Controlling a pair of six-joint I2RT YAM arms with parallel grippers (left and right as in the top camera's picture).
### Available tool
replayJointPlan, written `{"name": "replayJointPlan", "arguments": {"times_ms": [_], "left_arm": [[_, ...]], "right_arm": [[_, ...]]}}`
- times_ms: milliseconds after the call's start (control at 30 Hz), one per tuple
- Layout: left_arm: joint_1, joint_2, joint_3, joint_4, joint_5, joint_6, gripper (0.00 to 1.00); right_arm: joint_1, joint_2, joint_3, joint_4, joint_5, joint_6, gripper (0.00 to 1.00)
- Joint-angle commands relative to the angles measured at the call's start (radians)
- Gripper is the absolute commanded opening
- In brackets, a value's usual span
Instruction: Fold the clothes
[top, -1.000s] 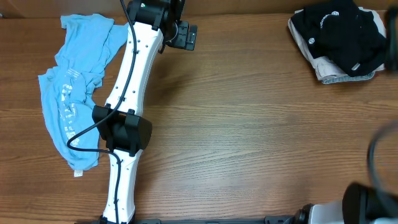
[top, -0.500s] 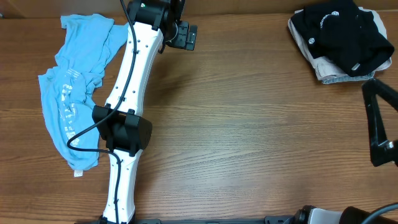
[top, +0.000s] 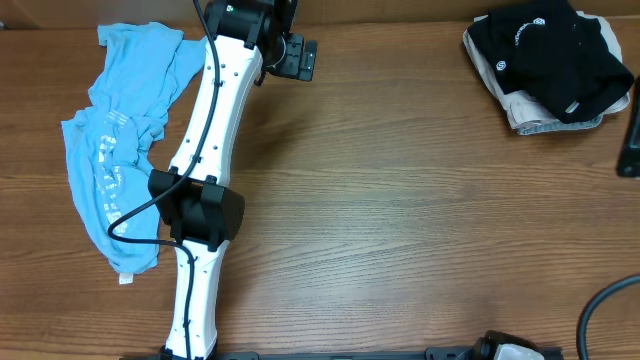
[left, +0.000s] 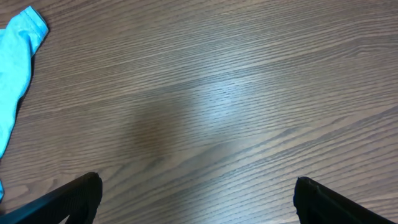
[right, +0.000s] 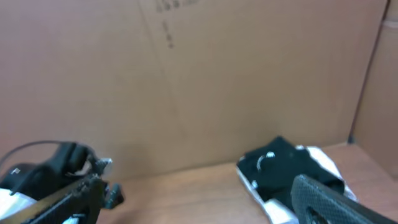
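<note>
A crumpled light blue shirt (top: 120, 150) lies at the table's far left; its edge shows in the left wrist view (left: 15, 68). A pile of folded black and white clothes (top: 545, 65) sits at the back right and shows in the right wrist view (right: 273, 168). My left gripper (top: 298, 58) is at the back, right of the blue shirt. It is open and empty over bare wood (left: 196, 190). My right gripper (right: 199, 193) is open and empty, raised and facing the pile. Only a dark part of it shows at the overhead's right edge (top: 630, 140).
The white left arm (top: 205, 170) stretches from the front edge to the back of the wooden table (top: 400, 200). A cardboard wall (right: 186, 74) stands behind the table. A black cable (top: 605, 315) loops at the front right corner.
The right arm has shifted and turned a little, now mostly out of the overhead view at the right edge. The left arm and both clothes piles have not moved.
</note>
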Motion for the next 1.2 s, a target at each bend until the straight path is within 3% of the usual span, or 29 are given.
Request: {"name": "replayJointPlan", "arguments": {"times_ms": [0, 333, 600, 900, 1167], "left_arm": [[0.003, -0.006, -0.005, 0.002, 0.011, -0.018, 1.0], [0.003, -0.006, -0.005, 0.002, 0.011, -0.018, 1.0], [0.003, -0.006, -0.005, 0.002, 0.011, -0.018, 1.0], [0.003, -0.006, -0.005, 0.002, 0.011, -0.018, 1.0], [0.003, -0.006, -0.005, 0.002, 0.011, -0.018, 1.0]], "right_arm": [[0.043, -0.129, -0.266, 0.131, 0.104, -0.017, 1.0], [0.086, -0.462, -1.129, 0.71, 0.086, -0.016, 1.0], [0.144, -0.737, -1.684, 1.054, 0.068, -0.012, 1.0], [0.208, -0.936, -2.098, 1.31, 0.069, -0.012, 1.0], [0.209, -1.091, -2.264, 1.337, 0.122, -0.013, 1.0]]}}
